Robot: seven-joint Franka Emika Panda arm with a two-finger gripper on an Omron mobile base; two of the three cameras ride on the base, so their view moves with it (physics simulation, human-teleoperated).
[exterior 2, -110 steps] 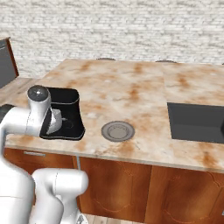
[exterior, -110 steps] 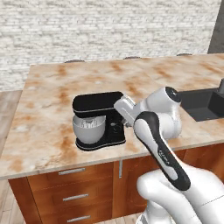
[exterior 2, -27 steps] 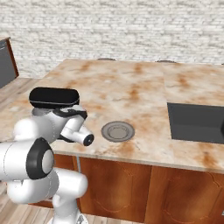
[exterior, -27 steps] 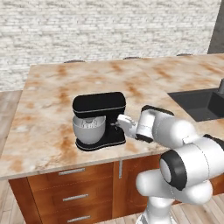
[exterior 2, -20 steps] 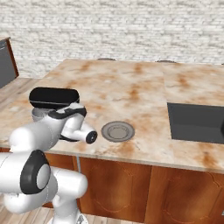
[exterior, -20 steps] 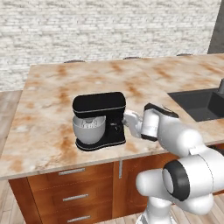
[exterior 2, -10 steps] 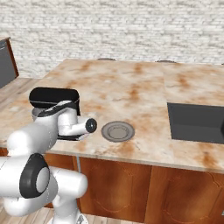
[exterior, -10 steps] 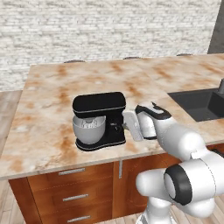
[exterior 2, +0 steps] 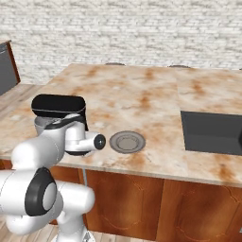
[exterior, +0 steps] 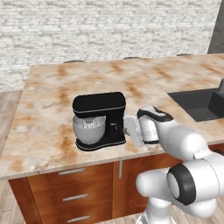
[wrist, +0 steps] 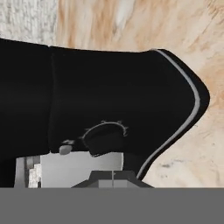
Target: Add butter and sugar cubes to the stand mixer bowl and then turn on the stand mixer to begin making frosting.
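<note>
Stand mixer (exterior: 99,120): glossy black, standing near the front edge of the marbled counter (exterior: 52,92), left of the sink; rounded head level over the bowl, flat base on the countertop. In the right base view (exterior 2: 59,108), partly hidden behind the white arm.
Stand mixer bowl (exterior: 89,130): silver-grey metal, seated on the mixer's base beneath the head, wire whisk reaching down into it; contents not discernible.
Mixer side panel (wrist: 109,100): black casing with a thin silver trim line curving round its end, seen close up in the hand view, rolled sideways.
Control knob (wrist: 105,136): round, dark, with small tick marks about its rim, low on the casing, directly ahead of the finger tips.
Gripper (wrist: 112,175): jaws closed tight together with nothing between them, tips pressed close to the knob; actual contact not certain. In the left base view (exterior: 127,127), held level at the mixer's right side, just beside the neck.
Arm: white with dark joints, bent forward from the base, wrist pointing leftward toward the mixer in the left base view.
Plate (exterior 2: 126,141): flat, round, grey, lying on the counter just right of the mixer, apart from it.
Sink (exterior 2: 215,132): dark rectangular basin set into the counter, well to the right.
Cabinets (exterior: 65,192): brown wooden drawer fronts with silver handles beneath the counter.
Back wall (exterior: 105,28): pale brick.
</note>
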